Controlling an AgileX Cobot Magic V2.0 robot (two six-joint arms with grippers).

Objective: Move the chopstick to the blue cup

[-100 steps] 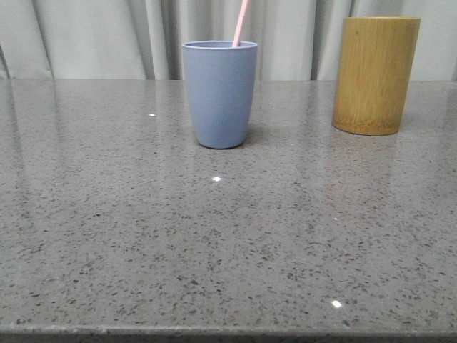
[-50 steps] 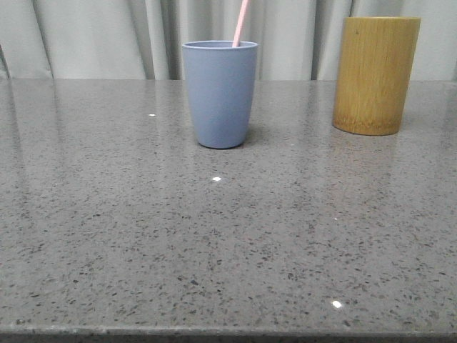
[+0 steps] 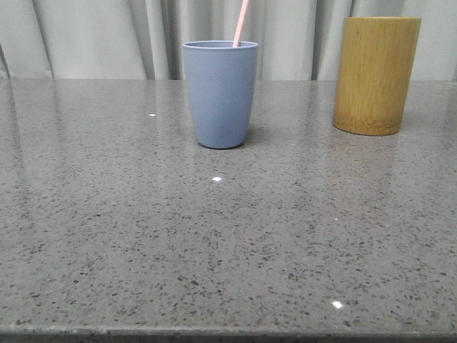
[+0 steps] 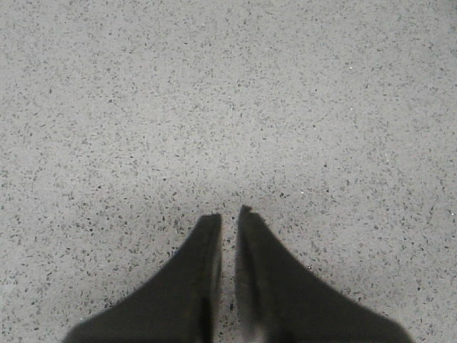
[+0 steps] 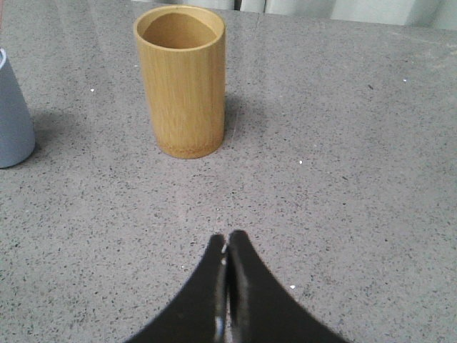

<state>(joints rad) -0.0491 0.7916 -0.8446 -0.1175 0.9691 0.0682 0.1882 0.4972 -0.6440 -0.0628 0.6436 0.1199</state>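
With the chopstick [image 3: 240, 23] standing in the blue cup [image 3: 220, 93], the right gripper [image 5: 227, 241] is pressed closed and empty, and the left gripper [image 4: 230, 214] holds nothing, a narrow slit between its tips.

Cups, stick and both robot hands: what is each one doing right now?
Chopstick: standing in the blue cup, leaning right.
Blue cup: upright on the table, holding the chopstick.
Bamboo holder: upright, looks empty inside.
Left end effector: nearly shut, a thin gap, holding nothing.
Right end effector: shut, holding nothing.
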